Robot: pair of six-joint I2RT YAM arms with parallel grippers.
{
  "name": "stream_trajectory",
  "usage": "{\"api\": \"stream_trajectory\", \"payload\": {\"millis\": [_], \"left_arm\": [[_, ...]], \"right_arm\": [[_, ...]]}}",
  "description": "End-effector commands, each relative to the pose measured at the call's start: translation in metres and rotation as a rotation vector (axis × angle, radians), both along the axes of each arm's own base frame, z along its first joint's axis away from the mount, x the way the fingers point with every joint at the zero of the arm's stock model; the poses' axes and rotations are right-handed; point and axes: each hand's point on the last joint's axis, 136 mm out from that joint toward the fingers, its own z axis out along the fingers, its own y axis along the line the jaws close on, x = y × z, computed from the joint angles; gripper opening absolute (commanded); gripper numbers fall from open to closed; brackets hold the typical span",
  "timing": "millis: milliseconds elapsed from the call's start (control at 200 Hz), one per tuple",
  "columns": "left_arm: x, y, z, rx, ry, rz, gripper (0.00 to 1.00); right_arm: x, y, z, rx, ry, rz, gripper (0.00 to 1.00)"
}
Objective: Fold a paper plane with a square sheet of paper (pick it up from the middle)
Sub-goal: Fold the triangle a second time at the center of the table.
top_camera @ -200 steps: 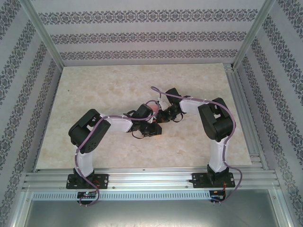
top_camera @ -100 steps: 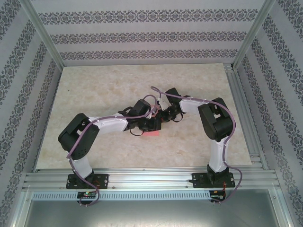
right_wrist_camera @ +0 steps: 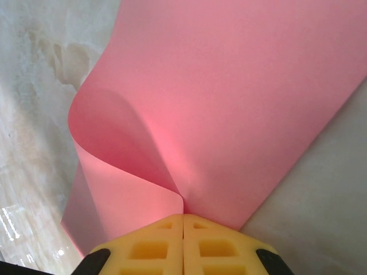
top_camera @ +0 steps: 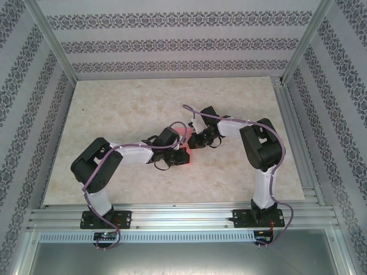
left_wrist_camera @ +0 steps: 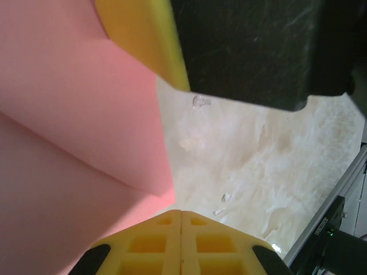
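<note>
The square sheet of paper [right_wrist_camera: 229, 97] is pink-red and curls up from the table in a loose loop, and its lower edges run together into my right gripper [right_wrist_camera: 183, 214], which is shut on it. From above, a little of the paper [top_camera: 183, 134] shows between the two wrists. My left gripper [left_wrist_camera: 181, 212] is shut, its yellow jaws pressed together with nothing seen between them. The paper [left_wrist_camera: 74, 132] lies just left of these jaws and passes behind the left finger. The right gripper's yellow finger [left_wrist_camera: 146, 40] hangs close above. Both grippers [top_camera: 189, 148] meet at mid-table.
The marbled tabletop [top_camera: 132, 103] stretches around the arms, with a few small specks [left_wrist_camera: 225, 198] on it. An aluminium frame rail [left_wrist_camera: 338, 197] borders the table's edge. Patterned walls [top_camera: 172, 43] close in the back and sides.
The left arm has shifted its wrist slightly away from the right gripper, and its jaws have closed. The pink strip that showed below the left gripper half a second ago is now covered.
</note>
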Motion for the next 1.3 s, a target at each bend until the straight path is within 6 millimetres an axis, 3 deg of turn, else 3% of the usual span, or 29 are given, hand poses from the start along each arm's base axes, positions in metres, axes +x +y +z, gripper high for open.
{"api": "stream_trajectory", "payload": {"millis": [0, 460, 575, 769, 934, 1134, 1294], "left_arm": [[0.020, -0.009, 0.011, -0.044, -0.058, 0.028, 0.08], [0.019, 0.002, -0.029, 0.067, 0.005, 0.056, 0.05], [0.018, 0.001, -0.022, 0.049, 0.002, 0.054, 0.06], [0.027, 0.000, 0.009, 0.028, -0.063, 0.057, 0.08], [0.034, 0.007, 0.012, 0.047, -0.087, 0.081, 0.08], [0.037, 0.004, -0.006, 0.048, -0.052, 0.094, 0.07], [0.033, 0.016, -0.028, 0.128, -0.021, 0.120, 0.07]], "right_arm": [[-0.005, -0.012, -0.031, -0.113, 0.011, 0.008, 0.07], [-0.007, -0.011, -0.033, -0.114, 0.017, 0.010, 0.07], [-0.007, -0.012, -0.032, -0.114, 0.013, 0.010, 0.07], [-0.005, -0.011, -0.031, -0.114, 0.012, 0.007, 0.07], [-0.005, -0.010, -0.031, -0.116, 0.013, 0.008, 0.07], [-0.006, -0.009, -0.032, -0.120, 0.016, 0.013, 0.07], [-0.006, -0.010, -0.032, -0.124, 0.016, 0.010, 0.07]]}}
